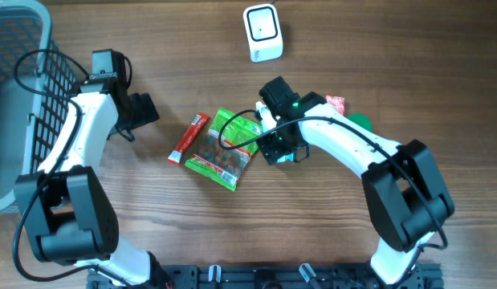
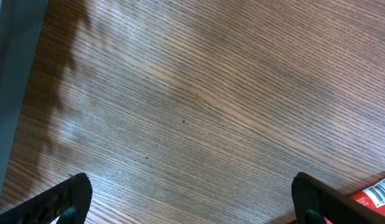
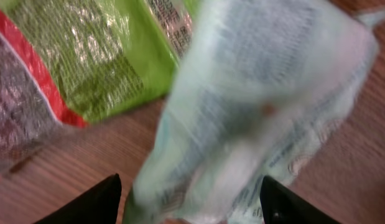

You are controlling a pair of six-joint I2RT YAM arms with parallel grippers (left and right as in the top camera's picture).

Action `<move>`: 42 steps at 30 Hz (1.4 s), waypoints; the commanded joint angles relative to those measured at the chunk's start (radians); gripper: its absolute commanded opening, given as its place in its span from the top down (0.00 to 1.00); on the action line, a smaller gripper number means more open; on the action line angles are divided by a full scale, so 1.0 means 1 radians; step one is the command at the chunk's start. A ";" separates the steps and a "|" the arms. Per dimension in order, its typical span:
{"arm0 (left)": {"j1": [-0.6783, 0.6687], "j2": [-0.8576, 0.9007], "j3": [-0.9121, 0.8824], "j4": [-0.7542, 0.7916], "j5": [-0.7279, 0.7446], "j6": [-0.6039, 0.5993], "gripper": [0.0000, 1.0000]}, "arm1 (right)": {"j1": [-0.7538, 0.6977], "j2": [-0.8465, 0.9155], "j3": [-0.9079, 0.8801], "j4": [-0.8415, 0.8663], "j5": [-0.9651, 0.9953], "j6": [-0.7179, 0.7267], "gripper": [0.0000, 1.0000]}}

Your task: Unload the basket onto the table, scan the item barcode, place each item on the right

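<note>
A: Entry one, right pincer (image 3: 189, 186)?
B: Spread. Two black fingers (image 3: 99, 202) at the foot of the wrist view, with a pale, translucent printed packet (image 3: 260, 106) between them, blurred. The finger at the left of that view stands clear of it, with bare wood between. Whether the other finger touches it, cannot tell.
A: Location of the packet?
B: Below that pincer, near the middle of the wooden surface (image 1: 312, 233), just beside the right edge of a green snack bag (image 1: 232, 140) with red trim.
A: Entry two, left pincer (image 2: 192, 193)?
B: Spread wide, nothing between its fingers, wood grain beneath. One corner of a red snack bar (image 2: 374, 194), barcode showing, sits at the lower right of its wrist view.
A: Remaining stock?
B: The red bar lies diagonally, just left of the green bag. White barcode scanner (image 1: 262, 32): at the far edge, well apart from the packets. Grey wire basket (image 1: 15, 104): left edge, beside the left arm. Behind the right arm: a red packet (image 1: 336, 102) and a green object (image 1: 362, 122), both partly hidden.
</note>
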 commanded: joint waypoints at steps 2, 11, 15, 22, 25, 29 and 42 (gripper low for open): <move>0.005 -0.016 0.014 0.000 0.005 0.008 0.00 | -0.001 -0.079 0.027 -0.052 -0.005 -0.009 0.71; 0.005 -0.016 0.014 0.000 0.005 0.008 0.00 | -0.001 -0.061 -0.169 0.138 -0.016 0.018 0.96; 0.005 -0.016 0.014 0.000 0.005 0.008 0.00 | -0.002 -0.039 -0.315 0.297 -0.048 0.079 0.96; 0.005 -0.016 0.014 0.000 0.005 0.008 0.00 | -0.028 -0.038 -0.219 0.066 0.410 0.118 0.95; 0.005 -0.016 0.014 0.000 0.005 0.008 0.00 | -0.028 -0.038 -0.123 0.011 0.303 0.086 0.96; 0.005 -0.016 0.014 0.000 0.005 0.008 0.00 | -0.028 -0.038 -0.048 -0.021 0.100 0.041 0.96; 0.005 -0.016 0.014 0.000 0.005 0.008 0.00 | -0.029 -0.029 -0.113 0.178 -0.056 0.043 0.96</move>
